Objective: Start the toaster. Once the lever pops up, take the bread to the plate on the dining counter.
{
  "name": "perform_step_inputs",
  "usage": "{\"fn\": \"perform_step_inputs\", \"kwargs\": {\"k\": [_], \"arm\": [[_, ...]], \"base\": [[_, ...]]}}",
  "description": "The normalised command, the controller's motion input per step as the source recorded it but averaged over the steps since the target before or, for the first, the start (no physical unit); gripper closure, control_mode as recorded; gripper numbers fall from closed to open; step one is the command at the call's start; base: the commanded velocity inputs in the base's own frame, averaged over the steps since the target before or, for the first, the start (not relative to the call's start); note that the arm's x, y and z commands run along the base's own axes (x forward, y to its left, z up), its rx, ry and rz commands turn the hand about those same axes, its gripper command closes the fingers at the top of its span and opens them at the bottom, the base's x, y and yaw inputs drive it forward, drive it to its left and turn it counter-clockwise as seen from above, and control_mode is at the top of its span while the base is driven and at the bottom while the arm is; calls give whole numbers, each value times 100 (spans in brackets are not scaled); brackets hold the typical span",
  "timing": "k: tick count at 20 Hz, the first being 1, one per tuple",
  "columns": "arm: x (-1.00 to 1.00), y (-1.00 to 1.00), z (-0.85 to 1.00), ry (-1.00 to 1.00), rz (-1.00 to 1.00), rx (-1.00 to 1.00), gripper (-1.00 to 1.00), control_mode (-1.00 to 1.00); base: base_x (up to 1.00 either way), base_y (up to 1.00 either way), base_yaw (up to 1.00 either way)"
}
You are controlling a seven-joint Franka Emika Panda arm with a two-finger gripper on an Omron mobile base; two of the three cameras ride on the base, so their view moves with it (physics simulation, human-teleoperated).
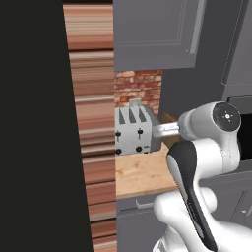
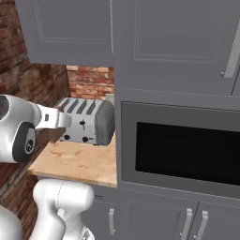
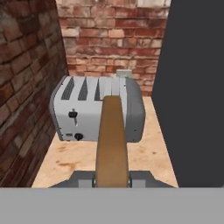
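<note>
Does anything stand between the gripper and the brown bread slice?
Nothing visible does. The gripper is shut on the thin brown bread slice, which points away from the hand toward the boxy silver-grey metal toaster on the light wooden countertop.

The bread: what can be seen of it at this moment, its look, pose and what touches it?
The bread is a brown slice seen edge-on in the hand view, a smooth crust-coloured strip rising from between the jaws of the gripper, which are shut on its lower end. It is held clear of the toaster, in front of it and above the wooden counter, hiding part of the toaster's front. Only part of a flat face can be seen, behind the gripper's fingers.
</note>
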Motion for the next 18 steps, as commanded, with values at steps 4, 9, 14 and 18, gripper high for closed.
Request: {"fn": "perform_step_inputs", "kwargs": {"k": [4,9,14,18], "arm": [[-15,0,-3,3,0,0,100,-100],[-13,0,-2,0,0,0,100,-100],[-3,0,-1,0,0,0,100,100],[0,0,0,0,0,0,100,100]], "base": [[0,0,0],[0,0,0],[-35,-1,0],[-96,-16,0]]}}
